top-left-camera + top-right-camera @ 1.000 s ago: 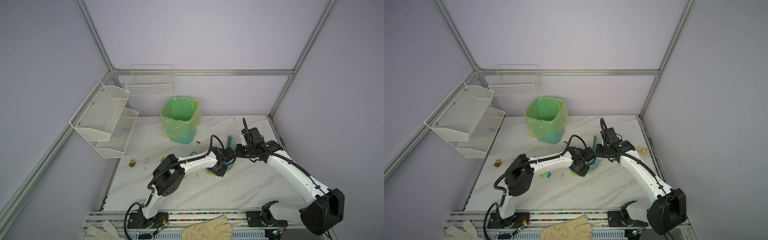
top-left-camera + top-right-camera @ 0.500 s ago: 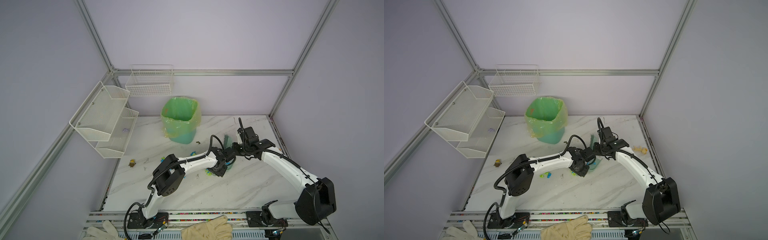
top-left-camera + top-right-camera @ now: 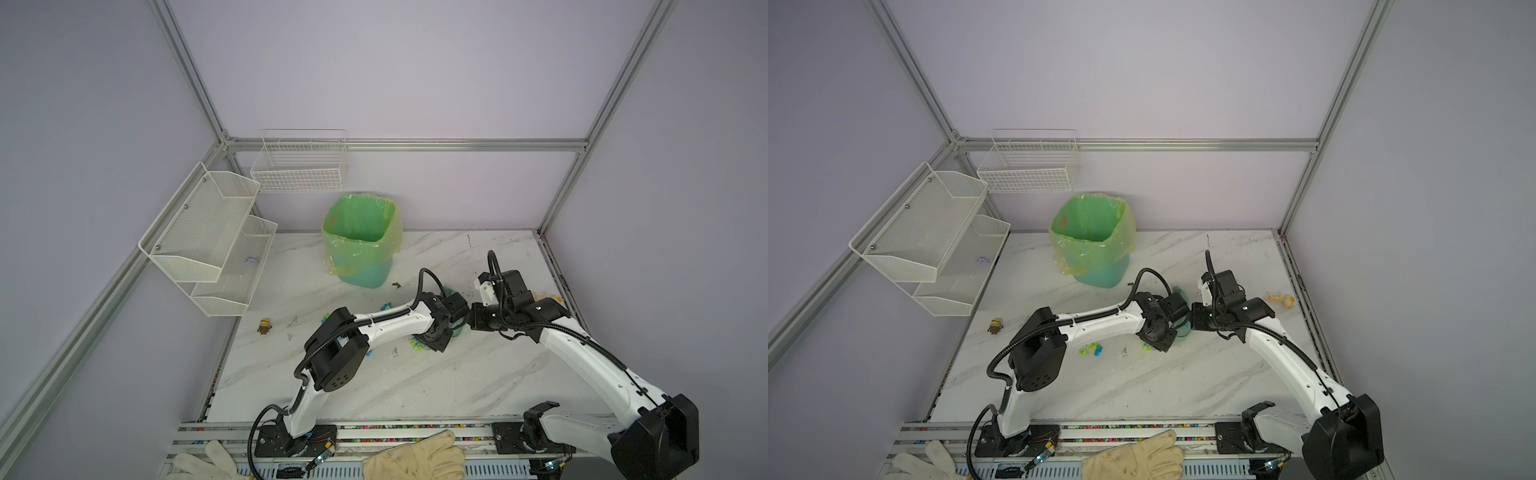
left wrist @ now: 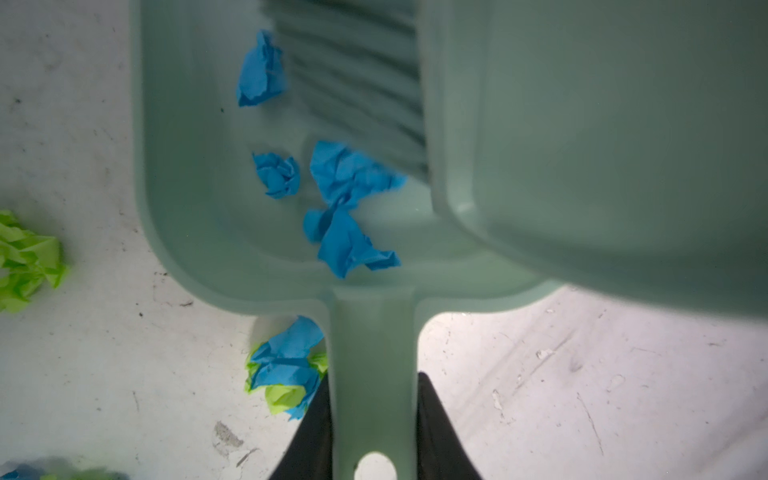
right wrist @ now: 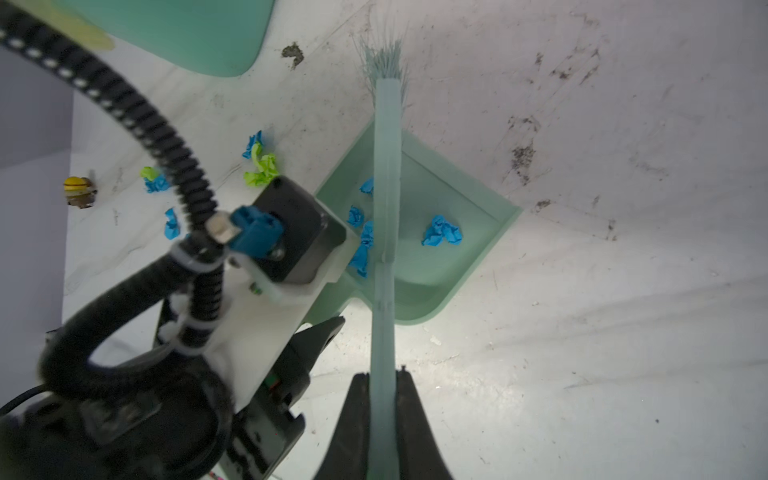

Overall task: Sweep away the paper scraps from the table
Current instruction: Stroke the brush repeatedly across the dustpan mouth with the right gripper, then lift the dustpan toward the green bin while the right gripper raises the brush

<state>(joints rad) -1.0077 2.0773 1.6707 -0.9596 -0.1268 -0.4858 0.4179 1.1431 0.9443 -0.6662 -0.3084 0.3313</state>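
Observation:
My left gripper [image 4: 374, 386] is shut on the handle of a mint-green dustpan [image 4: 199, 166] lying flat on the table [image 3: 415, 386]. Several blue paper scraps [image 4: 345, 178] lie inside the pan. My right gripper [image 5: 382, 382] is shut on the thin handle of a matching brush [image 5: 386, 208], which lies across the dustpan [image 5: 457, 249] with its bristles past the far rim. More blue and lime-green scraps [image 4: 286, 365] sit on the table beside the pan's handle, others [image 3: 1091, 349] under the left arm. In both top views the two grippers meet at mid-table [image 3: 461, 322].
A bin with a green liner [image 3: 361, 245] stands behind the arms, a dark speck [image 3: 396, 285] near its base. A yellow toy figure [image 3: 264, 325] is at the left edge, a beige toy [image 3: 1281, 298] at the right. Wire shelves [image 3: 208, 241] hang left; gloves [image 3: 415, 457] lie on the front rail.
The right arm has moved the brush closer in over the dustpan, toward the left gripper. The left arm and the pan have stayed put.

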